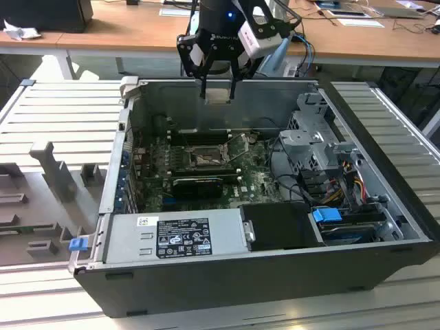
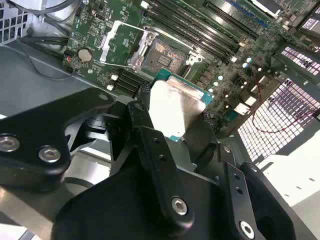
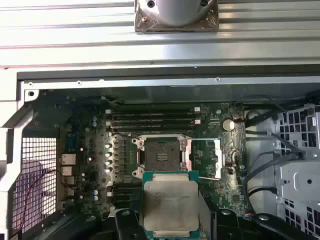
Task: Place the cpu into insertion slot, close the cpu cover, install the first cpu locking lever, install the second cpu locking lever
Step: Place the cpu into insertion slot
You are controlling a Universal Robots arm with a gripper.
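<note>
My gripper (image 1: 218,91) hangs above the inside of the open computer case (image 1: 206,86), shut on the cpu (image 1: 217,95). In both wrist views the cpu (image 3: 170,202) (image 2: 172,107) is a silvery-grey square with a green rim, clamped by its two side edges between black fingers (image 3: 123,220). Below it on the green motherboard lies the insertion slot (image 3: 160,156) (image 2: 164,54), bare and dark. The cpu cover (image 3: 206,159) (image 2: 121,44) is swung open beside the slot. The cpu is well above the slot and not touching it.
Memory slots (image 3: 152,120) run along one side of the socket. A grey power supply (image 1: 175,237) fills the case's near edge, and a drive cage (image 1: 316,148) with cables (image 1: 347,182) stands at the exterior view's right. A mesh grille (image 3: 37,175) closes one case wall.
</note>
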